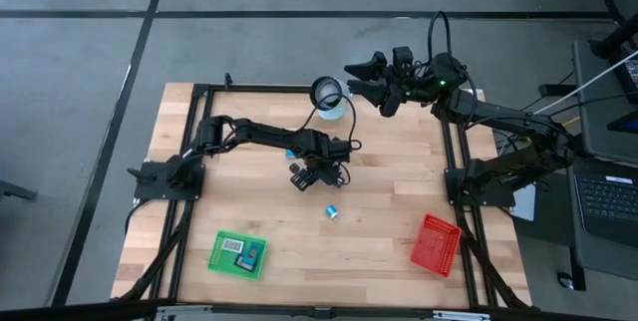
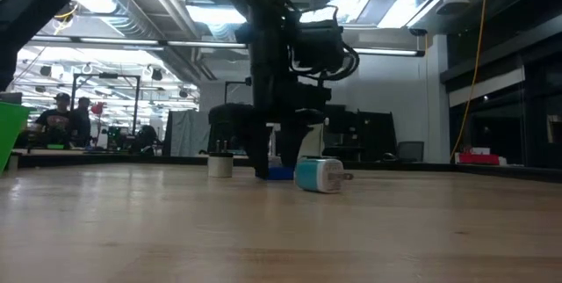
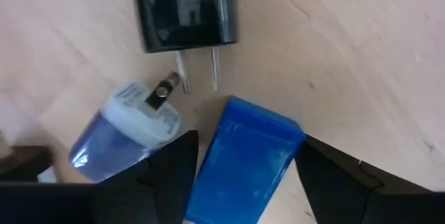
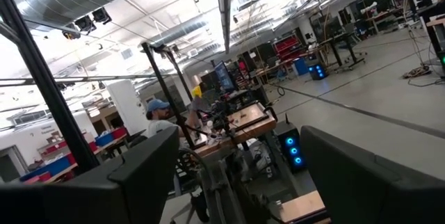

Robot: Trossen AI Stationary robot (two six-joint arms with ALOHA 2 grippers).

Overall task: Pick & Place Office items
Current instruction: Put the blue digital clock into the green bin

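A green mesh basket (image 1: 237,255) and a red mesh basket (image 1: 437,244) sit on the pale wooden worktop (image 1: 379,221); a round white ring-shaped object (image 1: 327,93) lies at its far edge.

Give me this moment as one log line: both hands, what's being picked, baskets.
left hand: open, astride blue block | right hand: open, raised at table's far edge | green basket: holds items | red basket: looks empty

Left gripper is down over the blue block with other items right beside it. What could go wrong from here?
The left gripper straddles the blue rectangular block, fingers open. Risks:
1. The pale blue plug adapter with a white cap lies against one finger; closing may push or pinch it.
2. The black charger's prongs point toward the block, so a lift might snag them.
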